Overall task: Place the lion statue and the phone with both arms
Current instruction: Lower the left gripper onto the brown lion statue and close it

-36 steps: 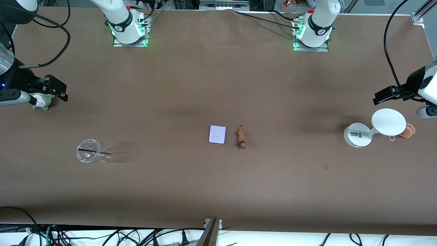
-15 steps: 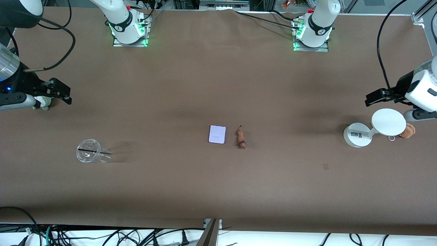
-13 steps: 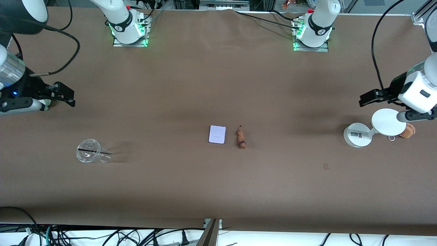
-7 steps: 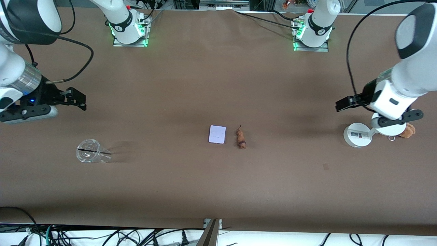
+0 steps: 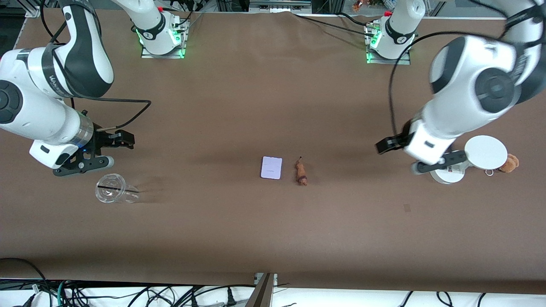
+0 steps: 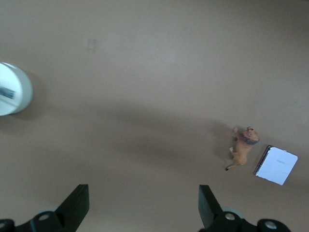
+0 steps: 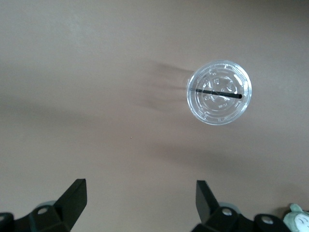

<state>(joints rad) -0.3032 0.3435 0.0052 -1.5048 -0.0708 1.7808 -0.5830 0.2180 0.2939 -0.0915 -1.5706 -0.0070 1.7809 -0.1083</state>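
Overhead, the left gripper (image 5: 381,147) hangs spread wide and empty beside the white stand (image 5: 445,168); the right gripper (image 5: 123,140) hangs likewise above the clear cup (image 5: 111,188). Mid-table, the phone (image 5: 271,167) lies just beside the lion statue (image 5: 301,172) on brown table (image 5: 273,230).

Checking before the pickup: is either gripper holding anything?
No. The left gripper and right gripper are open and empty; the lion statue and phone lie on the table.

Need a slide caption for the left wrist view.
Open left end effector above bare table, lion statue and phone lying side by side ahead.
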